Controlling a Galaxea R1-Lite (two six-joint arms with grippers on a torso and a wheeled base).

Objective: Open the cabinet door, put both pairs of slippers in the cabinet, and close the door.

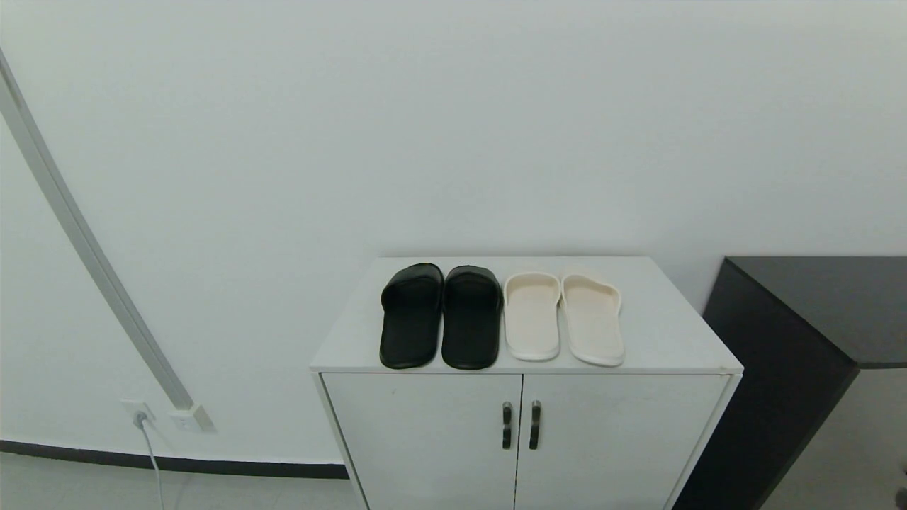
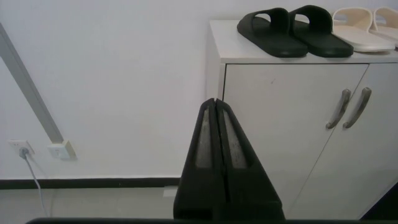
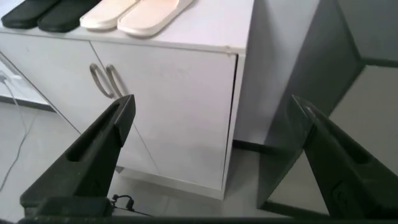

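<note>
Left gripper (image 2: 215,102) closed empty, right gripper (image 3: 211,104) spread wide; jerking door handles (image 1: 507,425) at six o'clock could shake black slippers (image 1: 432,319) off.

Plain white wall (image 1: 453,127); grey cable duct (image 1: 86,241) slanted down to wall sockets (image 1: 137,410); black skirting (image 1: 212,466); dark unit (image 1: 779,368) at right.

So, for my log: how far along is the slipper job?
Nothing done: the doors are shut; black slippers and white slippers lie on the cabinet top. Nothing in hand: left gripper shut, right gripper open, both empty. Opening, loading, closing remain.
</note>
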